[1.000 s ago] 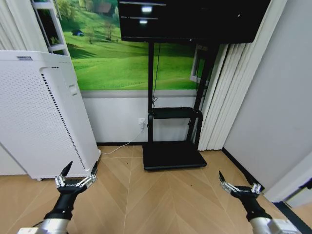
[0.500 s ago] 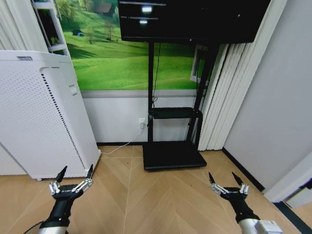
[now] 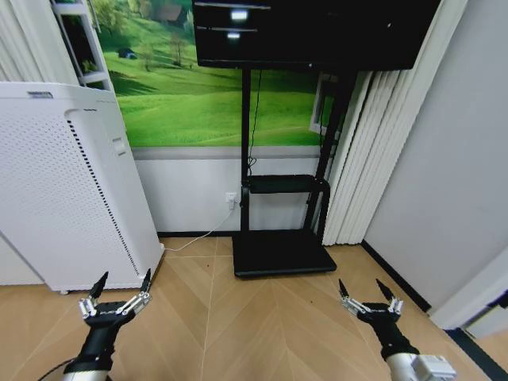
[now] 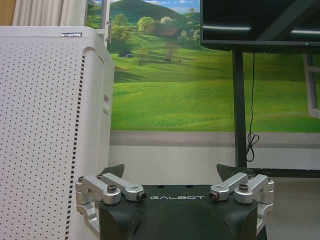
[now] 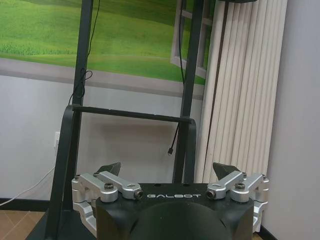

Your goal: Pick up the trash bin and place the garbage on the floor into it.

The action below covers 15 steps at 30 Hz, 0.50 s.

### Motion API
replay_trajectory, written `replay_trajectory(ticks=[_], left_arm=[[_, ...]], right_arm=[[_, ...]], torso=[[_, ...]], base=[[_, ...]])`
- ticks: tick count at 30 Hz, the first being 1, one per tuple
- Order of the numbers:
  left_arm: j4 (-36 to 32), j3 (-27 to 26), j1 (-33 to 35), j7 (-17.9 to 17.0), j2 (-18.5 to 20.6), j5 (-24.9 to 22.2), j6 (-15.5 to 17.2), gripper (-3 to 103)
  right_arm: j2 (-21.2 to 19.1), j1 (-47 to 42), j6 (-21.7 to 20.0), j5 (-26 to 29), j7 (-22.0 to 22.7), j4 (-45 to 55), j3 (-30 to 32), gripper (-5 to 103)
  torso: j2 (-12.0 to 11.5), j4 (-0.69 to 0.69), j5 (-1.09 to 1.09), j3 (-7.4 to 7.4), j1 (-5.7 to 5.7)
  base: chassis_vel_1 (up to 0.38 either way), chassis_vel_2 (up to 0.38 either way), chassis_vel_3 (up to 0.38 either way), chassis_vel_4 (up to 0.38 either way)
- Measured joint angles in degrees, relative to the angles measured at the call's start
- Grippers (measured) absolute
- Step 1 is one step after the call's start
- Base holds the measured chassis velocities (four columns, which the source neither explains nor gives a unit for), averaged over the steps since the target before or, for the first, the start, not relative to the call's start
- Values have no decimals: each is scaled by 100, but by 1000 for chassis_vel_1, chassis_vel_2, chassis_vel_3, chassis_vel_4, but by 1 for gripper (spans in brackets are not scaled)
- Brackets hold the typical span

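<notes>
We see our left gripper (image 3: 121,290) with fingers spread wide, holding nothing, above the floor (image 3: 262,317) beside the white appliance (image 3: 63,182). Our right gripper (image 3: 367,295) is equally wide near the black stand (image 3: 282,252).

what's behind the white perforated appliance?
Behind the white appliance: a green meadow mural and a white window frame. The wall and floor directly behind it are covered.
</notes>
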Motion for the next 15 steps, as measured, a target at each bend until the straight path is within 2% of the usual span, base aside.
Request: replay_trajectory(ticks=[8, 15], left_arm=[[1, -2, -1, 0, 3, -2, 0, 100], [0, -2, -1, -1, 4, -4, 0, 100]], right_arm=[[-3, 0, 0, 4, 1, -3, 2, 100], [-3, 1, 0, 7, 1, -5, 4, 100]], torso=[[51, 0, 0, 32, 19], [177, 0, 0, 151, 25]], base=[[0, 0, 0, 0], [0, 0, 0, 0]])
